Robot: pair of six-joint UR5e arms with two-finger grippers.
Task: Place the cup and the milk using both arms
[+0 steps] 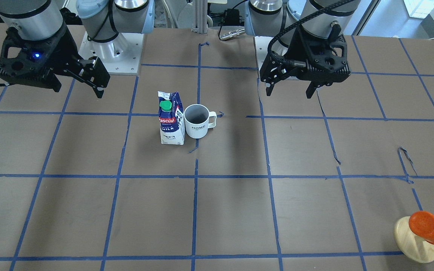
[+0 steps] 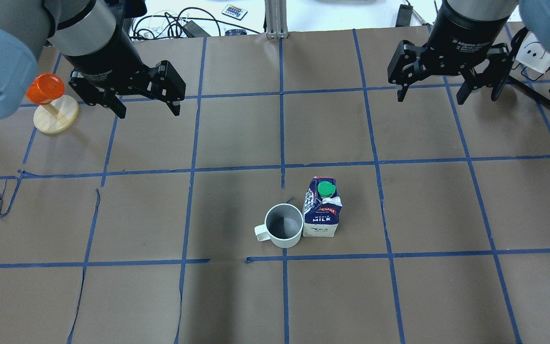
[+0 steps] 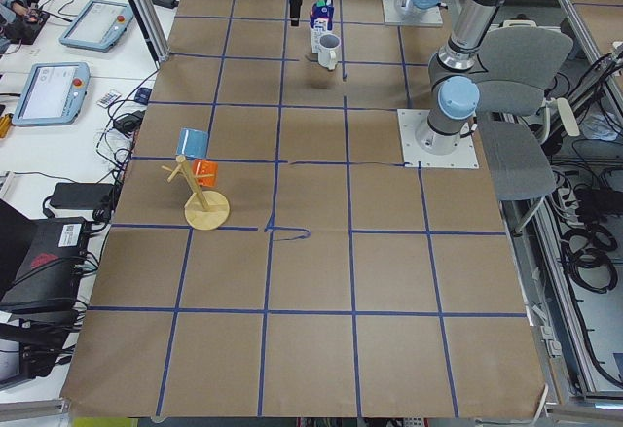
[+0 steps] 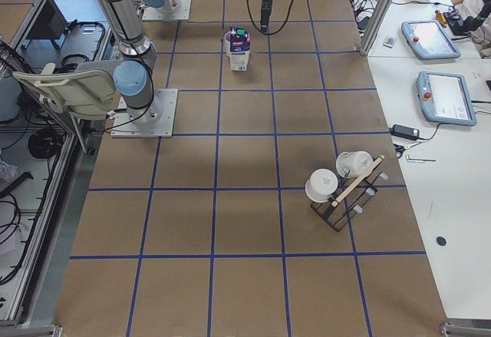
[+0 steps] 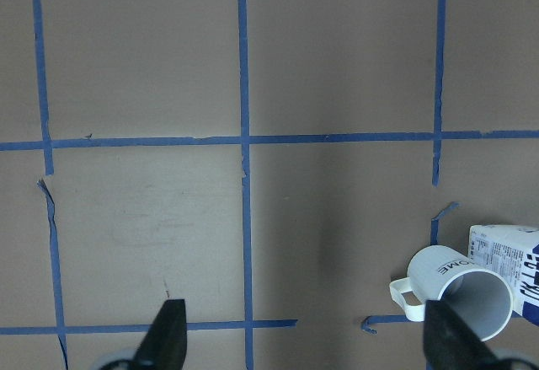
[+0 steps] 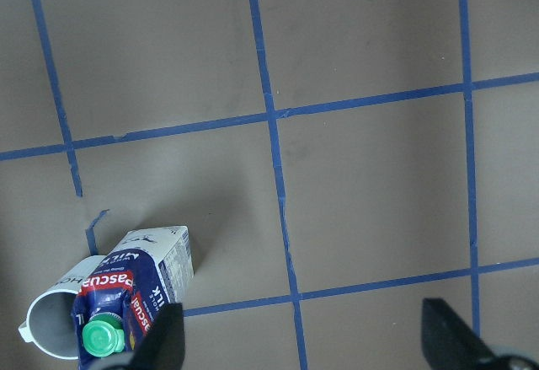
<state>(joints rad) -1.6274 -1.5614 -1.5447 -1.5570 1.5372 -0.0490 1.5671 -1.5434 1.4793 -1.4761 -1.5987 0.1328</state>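
From behind the robot one camera looks forward and down on the table; another faces it from across. Both share the milk and cup. Side cameras stand far off at each end; wrist cameras look down, close.

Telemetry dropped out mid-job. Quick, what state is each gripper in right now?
Left gripper: open, holding nothing.
Right gripper: open, holding nothing.
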